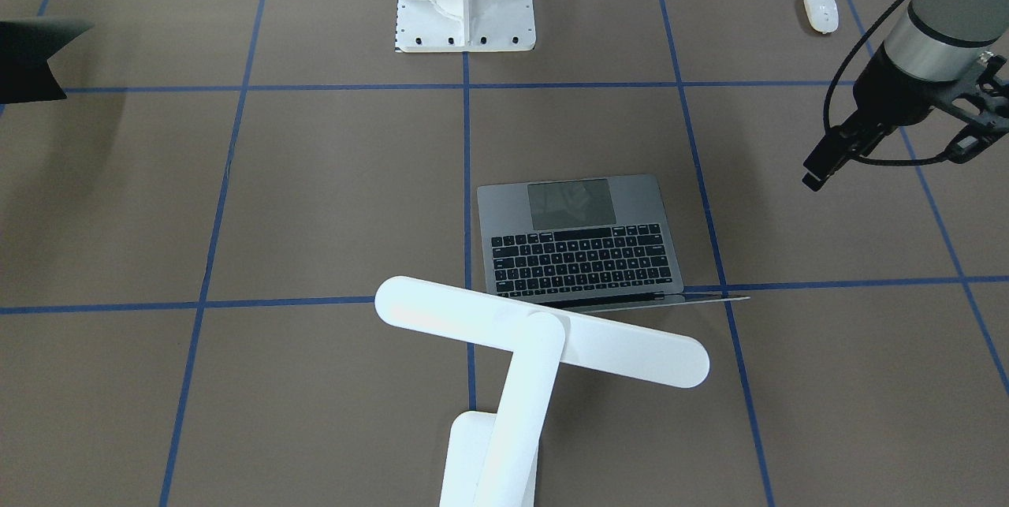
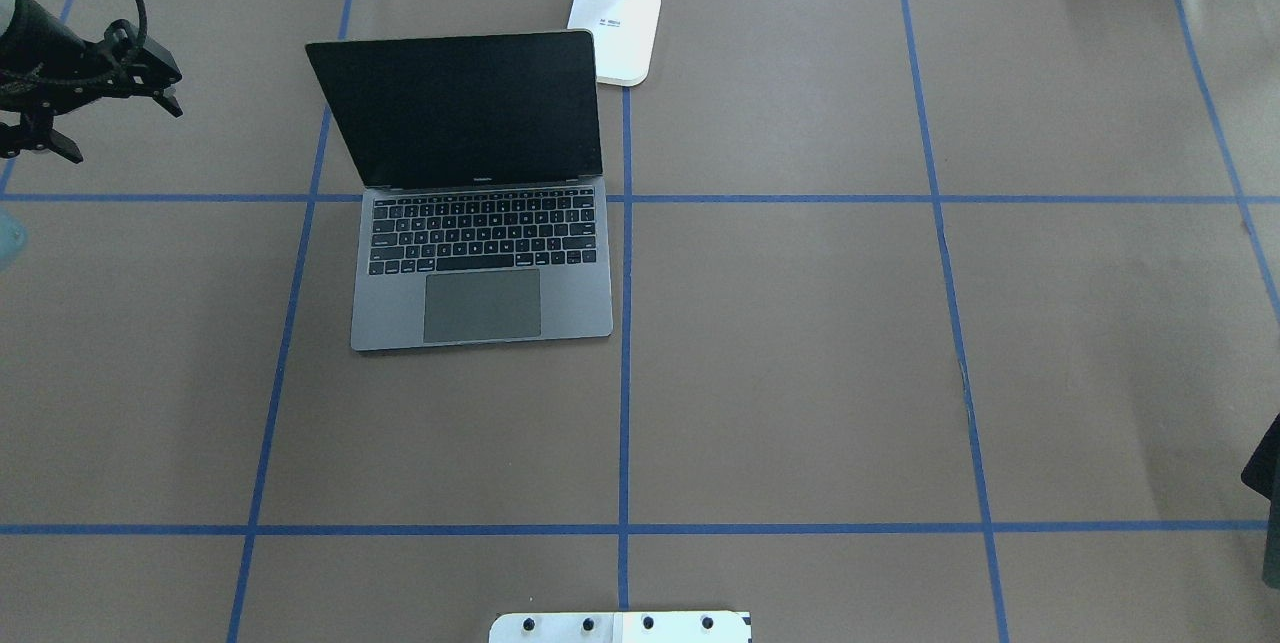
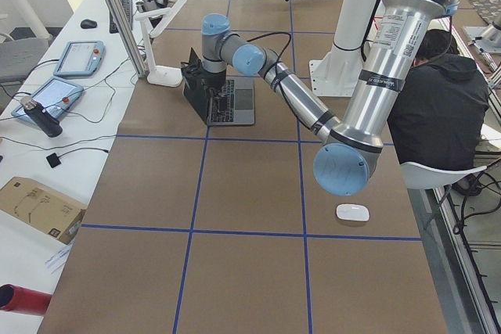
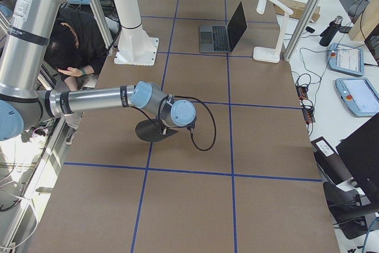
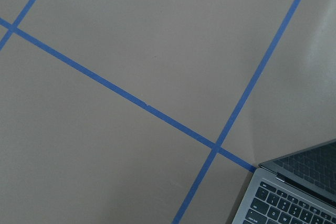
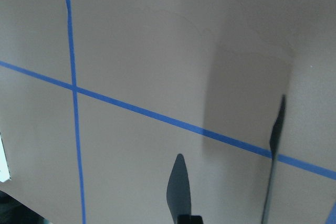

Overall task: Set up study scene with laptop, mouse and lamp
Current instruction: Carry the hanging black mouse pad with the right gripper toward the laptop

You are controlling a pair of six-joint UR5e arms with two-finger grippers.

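Left of the table's midline sits the laptop (image 2: 480,303), lid open, screen toward the robot. The lamp (image 1: 631,349) stands near the laptop's far right corner, base not touching it.

The left gripper (image 2: 165,88) hovers off the laptop's left side, about level with the hinge. Nothing shows in it, and it is spread open. The right gripper (image 4: 166,124) hangs low, well right of the laptop, with a black pad (image 4: 148,131) at its tip. Its grip is closed on the pad.

The mouse (image 1: 820,10) lies well left of the laptop, toward the robot. From the left gripper it lies back toward the base. Its long axis runs roughly parallel to the laptop's side edges. The left arm is much nearer and likely suits the pick.
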